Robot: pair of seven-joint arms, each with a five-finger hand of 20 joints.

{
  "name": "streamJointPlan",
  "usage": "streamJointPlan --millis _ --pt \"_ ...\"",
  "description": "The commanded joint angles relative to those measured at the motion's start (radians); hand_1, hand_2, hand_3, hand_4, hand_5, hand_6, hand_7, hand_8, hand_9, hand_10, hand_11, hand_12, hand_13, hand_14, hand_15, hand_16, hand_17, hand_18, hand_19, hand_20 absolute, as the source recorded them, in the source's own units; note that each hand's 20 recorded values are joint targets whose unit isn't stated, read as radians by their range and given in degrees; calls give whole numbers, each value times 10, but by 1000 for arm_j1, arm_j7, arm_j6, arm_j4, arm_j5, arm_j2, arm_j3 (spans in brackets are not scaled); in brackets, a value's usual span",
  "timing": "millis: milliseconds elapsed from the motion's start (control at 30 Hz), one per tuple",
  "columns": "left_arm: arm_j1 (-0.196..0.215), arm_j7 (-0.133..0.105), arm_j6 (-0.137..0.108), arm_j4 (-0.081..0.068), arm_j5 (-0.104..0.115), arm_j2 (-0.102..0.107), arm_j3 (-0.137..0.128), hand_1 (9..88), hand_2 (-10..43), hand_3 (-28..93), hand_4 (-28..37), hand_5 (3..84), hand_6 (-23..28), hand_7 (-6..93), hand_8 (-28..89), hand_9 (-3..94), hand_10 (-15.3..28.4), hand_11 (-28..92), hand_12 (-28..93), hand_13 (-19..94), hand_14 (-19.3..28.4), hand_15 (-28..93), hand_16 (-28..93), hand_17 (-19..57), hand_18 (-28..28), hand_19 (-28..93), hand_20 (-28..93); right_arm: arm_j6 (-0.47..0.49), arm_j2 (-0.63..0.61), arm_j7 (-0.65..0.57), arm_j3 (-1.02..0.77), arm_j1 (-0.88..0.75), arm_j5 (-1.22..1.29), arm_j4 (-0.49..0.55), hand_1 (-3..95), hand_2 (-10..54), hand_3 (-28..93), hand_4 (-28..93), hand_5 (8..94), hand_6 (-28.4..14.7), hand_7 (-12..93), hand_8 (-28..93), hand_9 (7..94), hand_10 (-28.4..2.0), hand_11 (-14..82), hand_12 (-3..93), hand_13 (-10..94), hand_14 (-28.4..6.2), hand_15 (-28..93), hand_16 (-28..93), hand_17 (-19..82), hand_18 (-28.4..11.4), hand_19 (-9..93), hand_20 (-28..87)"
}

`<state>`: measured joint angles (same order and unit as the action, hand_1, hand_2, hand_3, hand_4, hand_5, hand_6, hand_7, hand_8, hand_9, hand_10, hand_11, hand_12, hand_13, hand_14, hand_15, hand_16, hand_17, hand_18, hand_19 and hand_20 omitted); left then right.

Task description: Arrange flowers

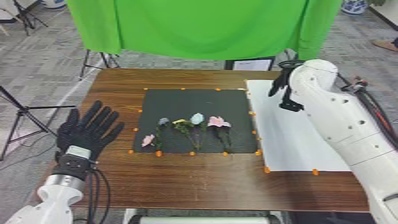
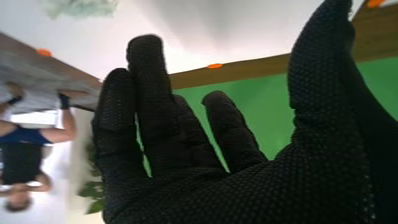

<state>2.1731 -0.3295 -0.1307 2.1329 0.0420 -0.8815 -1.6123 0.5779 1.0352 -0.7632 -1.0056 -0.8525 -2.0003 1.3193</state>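
Observation:
My left hand point(image 1: 89, 129) hovers open at the table's left side, left of the black sheet point(image 1: 182, 102). On that sheet lie several flowers: a small pink one point(image 1: 148, 140), a grey-blue one point(image 1: 163, 121), a yellowish one point(image 1: 181, 122), a pale blue one point(image 1: 197, 119) and a larger pink one point(image 1: 218, 122), stems toward the front. My right hand point(image 1: 282, 84) is over the back of the white sheet point(image 1: 275, 132), away from these flowers. In the right wrist view my right hand point(image 2: 200, 182) is open, its fingers holding nothing. Beyond it is a blurred pale bloom point(image 2: 82, 6).
Orange markers point(image 1: 267, 170) line both sheets on the brown table point(image 1: 178, 185). A green cloth point(image 1: 195, 30) hangs behind the table. My right arm crosses above the white sheet and hides part of it. Tripods stand at the left.

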Motion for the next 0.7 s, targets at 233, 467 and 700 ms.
streamJointPlan --millis 233,467,700 --pt "-10 -4 19 1 4 -2 16 310 107 693 -283 402 91 160 -90 327 165 218 116 240 160 341 -64 -68 149 336 71 94 -30 -51 13 -11 -8 -124 350 -95 762 -283 281 -83 84 -91 258 -198 68 114 340 -198 403 143 239 -267 754 366" --pt "-10 3 6 1 7 -10 21 309 110 695 -283 398 94 156 -90 327 167 216 115 239 161 339 -64 -67 148 334 69 134 -23 -49 -29 -41 47 -168 390 -95 787 -282 288 -68 128 -112 264 -165 102 96 247 -181 246 116 176 -241 637 296" --pt "-14 11 16 -2 0 -14 20 299 120 695 -283 390 94 146 -89 326 166 207 111 238 162 338 -65 -67 147 334 68 125 -29 -59 -42 -88 59 -135 465 -95 809 -282 420 -69 168 -127 419 -162 147 106 381 -151 289 99 241 -224 685 277"
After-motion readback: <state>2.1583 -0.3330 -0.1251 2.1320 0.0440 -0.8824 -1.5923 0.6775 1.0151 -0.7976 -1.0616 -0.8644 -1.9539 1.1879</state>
